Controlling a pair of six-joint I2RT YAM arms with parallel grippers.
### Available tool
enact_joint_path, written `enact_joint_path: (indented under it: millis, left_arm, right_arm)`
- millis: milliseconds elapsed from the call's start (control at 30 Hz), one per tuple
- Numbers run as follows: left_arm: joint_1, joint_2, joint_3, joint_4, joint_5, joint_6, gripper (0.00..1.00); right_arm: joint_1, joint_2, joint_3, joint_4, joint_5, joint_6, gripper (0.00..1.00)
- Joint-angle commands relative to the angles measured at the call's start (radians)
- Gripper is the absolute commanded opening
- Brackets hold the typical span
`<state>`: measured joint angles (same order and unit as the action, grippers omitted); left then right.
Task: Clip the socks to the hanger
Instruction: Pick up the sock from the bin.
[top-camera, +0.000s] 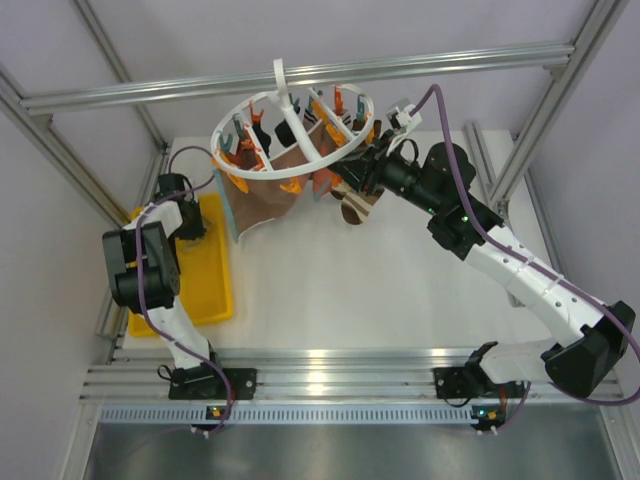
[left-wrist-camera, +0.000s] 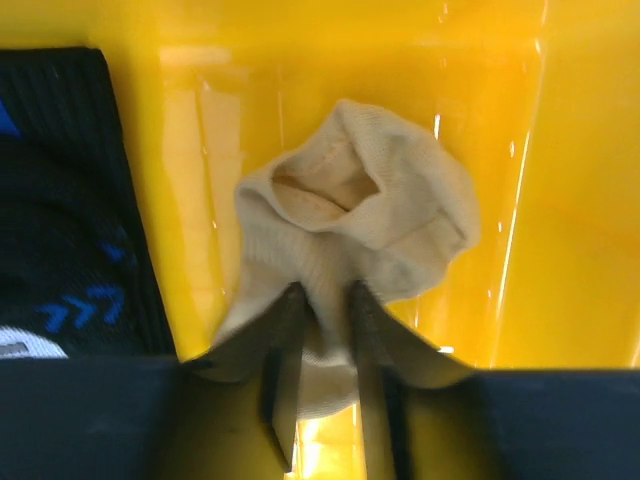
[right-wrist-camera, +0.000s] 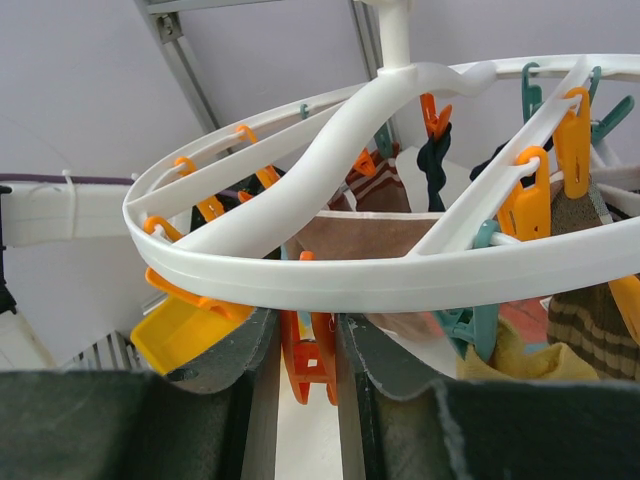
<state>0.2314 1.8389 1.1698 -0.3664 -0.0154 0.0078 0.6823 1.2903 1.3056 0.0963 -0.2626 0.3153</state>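
Note:
The white round hanger (top-camera: 290, 130) hangs at the back, with orange and teal clips on its rings. A plain brown sock (top-camera: 275, 195) and a striped sock (top-camera: 357, 207) hang from it. My right gripper (right-wrist-camera: 305, 340) sits just under the outer ring (right-wrist-camera: 400, 280), shut on an orange clip (right-wrist-camera: 312, 365). My left gripper (left-wrist-camera: 325, 300) is down in the yellow tray (left-wrist-camera: 580, 200), its fingers pinching a cream sock (left-wrist-camera: 370, 215). A dark navy sock (left-wrist-camera: 70, 200) with blue marks lies beside it on the left.
The yellow tray (top-camera: 215, 290) lies along the table's left edge. An aluminium frame bar (top-camera: 300, 75) crosses above the hanger, with sloped posts at both sides. More socks hang among the clips, among them a dark one (right-wrist-camera: 435, 165) and a yellow one (right-wrist-camera: 510, 355).

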Motion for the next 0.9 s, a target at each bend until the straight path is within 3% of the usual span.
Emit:
enact_joint_path:
  millis: [0,67,100,133,333,600,733,867]
  left_arm:
    - [0.003,0.051,0.028,-0.080,-0.034,0.058,0.24]
    - [0.003,0.028,0.022,-0.082,-0.017,0.075,0.13]
    - [0.003,0.016,0.018,-0.082,-0.009,0.078,0.01]
    - [0.003,-0.003,0.011,-0.082,0.002,0.083,0.00]
    - [0.002,-0.285,-0.158,-0.006,0.144,0.226,0.00]
    - [0.005,-0.846,-0.438,0.070,0.389,0.466,0.00]
    - [0.003,-1.213,-0.580,0.116,0.645,0.564,0.00]
    - [0.003,-1.427,-0.644,0.217,0.858,0.509,0.00]
  right_arm:
    - [-0.013,0.035,0.029,-0.003,0.094,0.005,0.00]
    - [-0.013,0.033,0.029,-0.006,0.094,-0.001,0.00]
    - [-0.013,0.033,0.030,-0.007,0.094,-0.001,0.00]
    - [-0.015,0.032,0.030,-0.009,0.095,-0.005,0.00]
    - [-0.013,0.024,0.021,-0.015,0.095,-0.021,0.00]
    - [-0.013,0.010,0.000,-0.009,0.102,-0.041,0.00]
    - [-0.013,0.004,-0.012,0.002,0.095,-0.039,0.00]
    - [-0.013,0.004,-0.019,0.011,0.092,-0.033,0.00]
